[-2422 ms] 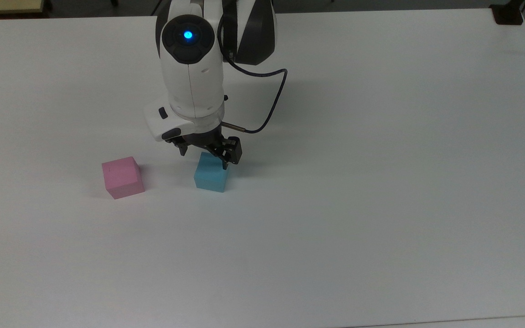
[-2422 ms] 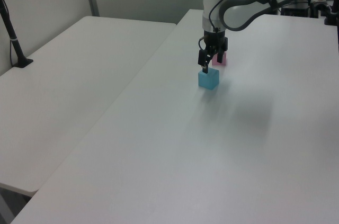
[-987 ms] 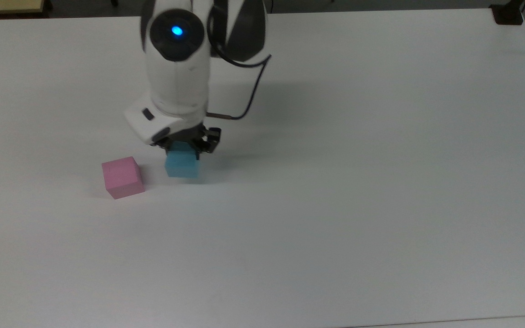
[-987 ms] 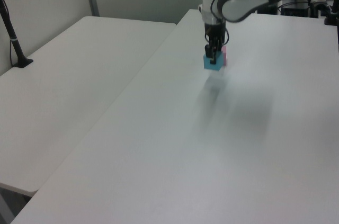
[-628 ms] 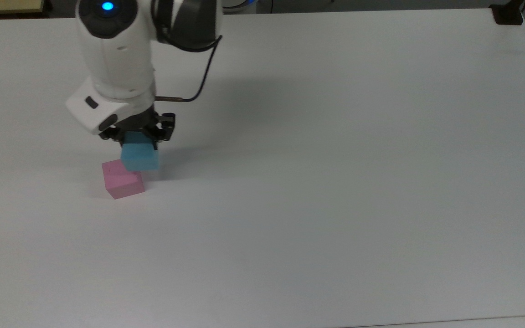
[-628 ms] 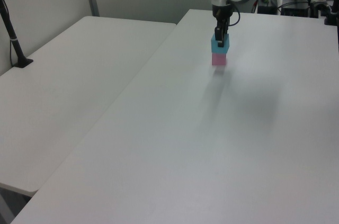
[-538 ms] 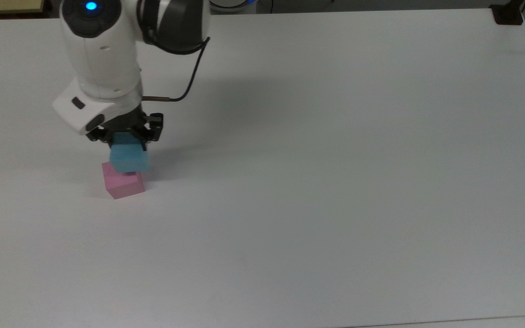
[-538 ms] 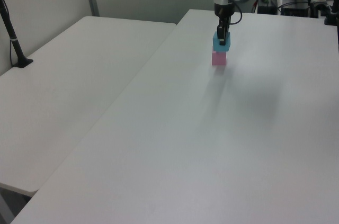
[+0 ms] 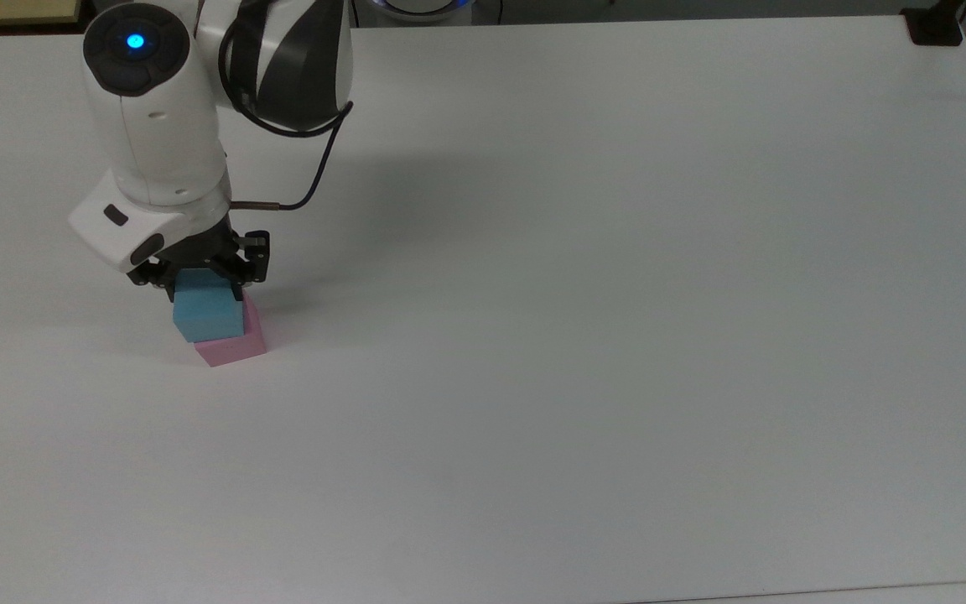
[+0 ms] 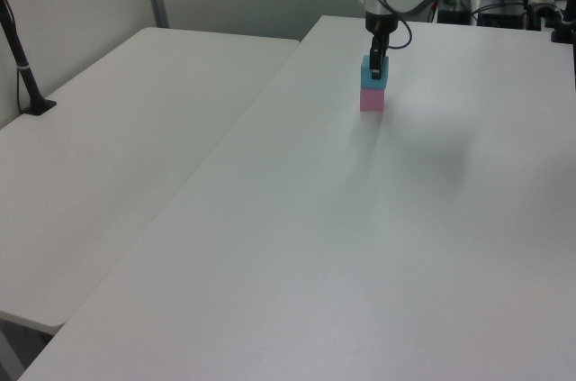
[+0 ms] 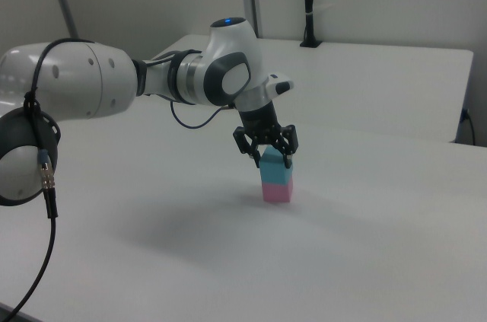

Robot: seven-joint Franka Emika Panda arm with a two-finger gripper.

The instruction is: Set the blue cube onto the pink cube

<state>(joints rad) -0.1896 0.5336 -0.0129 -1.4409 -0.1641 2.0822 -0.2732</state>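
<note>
While the gripper [image 9: 202,285] lets go of it, the blue cube [image 9: 207,315] sits atop the pink cube [image 9: 236,344]

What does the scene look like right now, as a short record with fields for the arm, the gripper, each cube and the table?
arm: white Panda, reaching down over the stack
gripper: fingers around the blue cube's sides, opening to let it go
blue cube: on top of the pink cube, roughly lined up with it
pink cube: on the table, under the blue cube
table: white
</note>
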